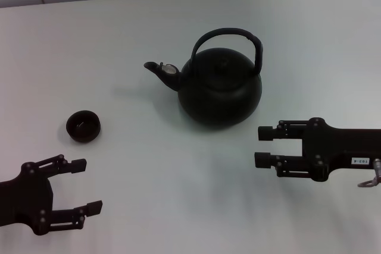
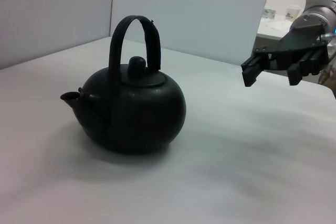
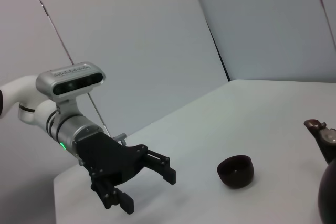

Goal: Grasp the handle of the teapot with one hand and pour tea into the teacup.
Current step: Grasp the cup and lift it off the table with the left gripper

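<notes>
The matte-black teapot (image 1: 220,90) stands upright in the middle of the white table, its spout (image 1: 158,69) pointing toward my left. Its arched handle (image 1: 229,33) rises free over the lid. The small black teacup (image 1: 83,126) sits to the left of the teapot, apart from it. My right gripper (image 1: 261,146) is open and empty just right of and nearer than the teapot, not touching it. My left gripper (image 1: 88,186) is open and empty at the near left, a little nearer than the teacup. No tea shows. The left wrist view shows the teapot (image 2: 134,111), its handle (image 2: 134,22) and the right gripper (image 2: 270,72).
The white table (image 1: 178,16) runs back to a pale wall. The right wrist view shows the left gripper (image 3: 147,191) near the table's edge, the teacup (image 3: 236,170) and the teapot's spout (image 3: 317,129).
</notes>
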Tool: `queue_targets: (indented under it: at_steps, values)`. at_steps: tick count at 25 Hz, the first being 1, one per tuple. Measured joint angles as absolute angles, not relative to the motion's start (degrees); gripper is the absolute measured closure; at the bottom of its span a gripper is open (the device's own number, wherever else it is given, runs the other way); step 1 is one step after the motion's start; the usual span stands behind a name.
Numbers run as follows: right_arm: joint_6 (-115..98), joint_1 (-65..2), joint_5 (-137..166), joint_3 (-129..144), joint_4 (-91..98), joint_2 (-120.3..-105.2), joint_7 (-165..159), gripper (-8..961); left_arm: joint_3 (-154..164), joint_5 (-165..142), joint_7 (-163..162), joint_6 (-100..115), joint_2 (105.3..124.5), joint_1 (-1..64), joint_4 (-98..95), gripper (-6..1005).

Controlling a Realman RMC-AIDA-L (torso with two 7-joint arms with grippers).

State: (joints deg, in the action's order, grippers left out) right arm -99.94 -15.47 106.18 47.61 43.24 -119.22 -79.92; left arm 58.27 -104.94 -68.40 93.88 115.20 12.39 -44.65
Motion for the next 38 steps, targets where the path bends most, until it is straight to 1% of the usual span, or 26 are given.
queue_targets:
  at_steps: [20,22,23,24,25,26,28,38]
  values:
    - [-97.79,-15.45,105.88,47.61,43.03,-119.39,-79.73,331,58.06,-104.89,-68.09,93.73,115.68,12.39,-44.69,132]
    - [-97.07,-15.51,105.77,47.47,42.83,-119.45,-79.72,331,56.67,-104.73,-67.81,93.14,116.21,12.57,-44.83,132]
    - [-96.05,-15.91,105.69,47.22,42.20,-119.52,-79.72,331,54.58,-104.74,-67.77,92.18,116.99,12.82,-45.00,132]
    - [-96.05,-15.91,105.69,47.22,42.20,-119.52,-79.72,331,54.58,-104.74,-67.77,92.18,116.99,12.82,-45.00,132]
    - [-95.01,-16.39,105.46,47.13,41.58,-119.55,-79.69,331,51.28,-104.61,-67.76,89.60,117.96,13.07,-45.09,132]
    - [-94.56,-16.56,105.13,47.13,41.37,-119.55,-79.60,331,50.01,-104.23,-67.75,88.25,118.25,13.24,-45.08,132]
    - [-94.14,-16.72,104.05,47.14,40.98,-119.54,-79.10,332,48.22,-102.49,-67.87,85.05,118.54,13.73,-44.09,132]
    - [-93.95,-17.53,99.66,47.02,41.30,-119.20,-78.37,332,50.64,-100.56,-67.64,73.94,118.48,14.54,-40.48,133]
